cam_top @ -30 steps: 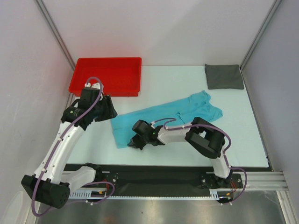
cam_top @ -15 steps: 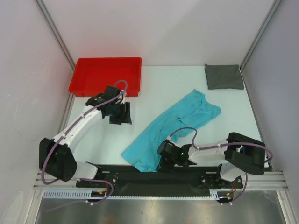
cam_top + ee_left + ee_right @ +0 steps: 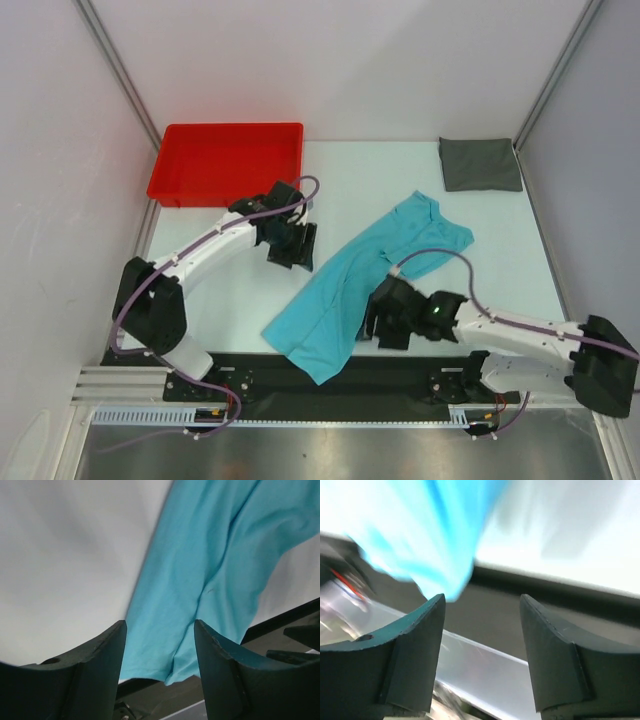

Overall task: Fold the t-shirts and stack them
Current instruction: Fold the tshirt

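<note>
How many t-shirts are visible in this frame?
2. The turquoise t-shirt lies unfolded, diagonally across the middle of the table; the dark grey t-shirt sits folded in the far right corner. No sign of any hidden.

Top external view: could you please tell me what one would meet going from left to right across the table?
Red tray → left gripper → turquoise t-shirt → folded grey t-shirt

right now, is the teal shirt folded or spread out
Not folded: the teal shirt lies rumpled in a long diagonal strip, its near end reaching onto the black rail.
</note>
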You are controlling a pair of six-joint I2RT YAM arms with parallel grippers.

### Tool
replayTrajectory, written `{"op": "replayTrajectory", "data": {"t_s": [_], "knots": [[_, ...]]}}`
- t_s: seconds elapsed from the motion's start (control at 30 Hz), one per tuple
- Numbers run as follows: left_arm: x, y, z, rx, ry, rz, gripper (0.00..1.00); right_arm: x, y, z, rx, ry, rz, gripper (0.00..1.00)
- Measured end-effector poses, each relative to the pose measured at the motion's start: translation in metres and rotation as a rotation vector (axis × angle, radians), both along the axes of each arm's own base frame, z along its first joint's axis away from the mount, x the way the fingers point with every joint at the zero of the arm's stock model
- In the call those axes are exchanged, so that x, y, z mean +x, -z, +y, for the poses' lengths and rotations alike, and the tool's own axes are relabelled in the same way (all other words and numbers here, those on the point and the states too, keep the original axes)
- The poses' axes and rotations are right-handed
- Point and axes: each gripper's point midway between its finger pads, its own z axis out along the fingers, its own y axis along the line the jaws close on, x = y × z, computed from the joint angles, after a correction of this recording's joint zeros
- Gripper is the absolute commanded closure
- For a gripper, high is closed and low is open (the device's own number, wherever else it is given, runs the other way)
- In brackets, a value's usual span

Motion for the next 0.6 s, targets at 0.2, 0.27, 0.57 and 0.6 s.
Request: {"op": "replayTrajectory", "data": {"t_s": [0.2,0.27,0.57,0.6], "knots": [[0.052,-0.033,-0.029,-0.064,-0.007,-0.137,0.38,0.125,-0.052,-0.069,0.004,0.362,-0.154,0.19],[0.055,-0.029,-0.029,-0.056,-0.011,-0.14,0.38,0.159,-0.059,-0.105,-0.035,0.473,-0.183,0.18],[0.021,0.022,0.002,0.063,-0.026,-0.031,0.39,0.231,-0.035,-0.225,-0.168,0.75,-0.101,0.19],[0.017,0.025,0.004,0.072,-0.026,-0.021,0.39,0.235,-0.032,-0.23,-0.17,0.76,-0.093,0.19]]}}
